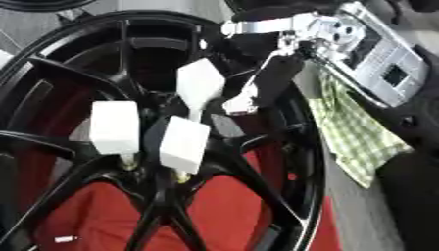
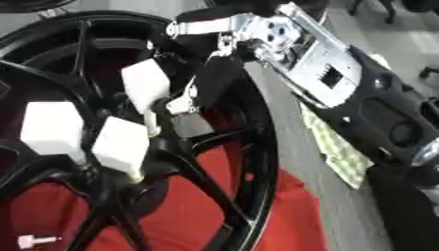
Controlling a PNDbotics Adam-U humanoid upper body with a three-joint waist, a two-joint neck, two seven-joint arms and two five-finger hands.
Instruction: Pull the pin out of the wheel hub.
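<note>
Black spoked wheel hub [image 1: 129,147] is lying over a red cloth [image 1: 214,211]. Three white block-headed pins are sitting in the hub centre: one at left [image 1: 114,126], one at centre [image 1: 182,144], one upper [image 1: 199,84].

Right hand [image 1: 257,93] is reaching in from the upper right, its fingers curling down just beside the upper pin; whether they are pinching it, cannot tell. The silver wrist [image 2: 291,44] is showing above the rim. Left hand is not appearing in either view.

A green checked cloth [image 1: 356,132] is lying right of the wheel. A small white piece [image 2: 34,240] is resting on the red cloth. No readable writing or labels.
</note>
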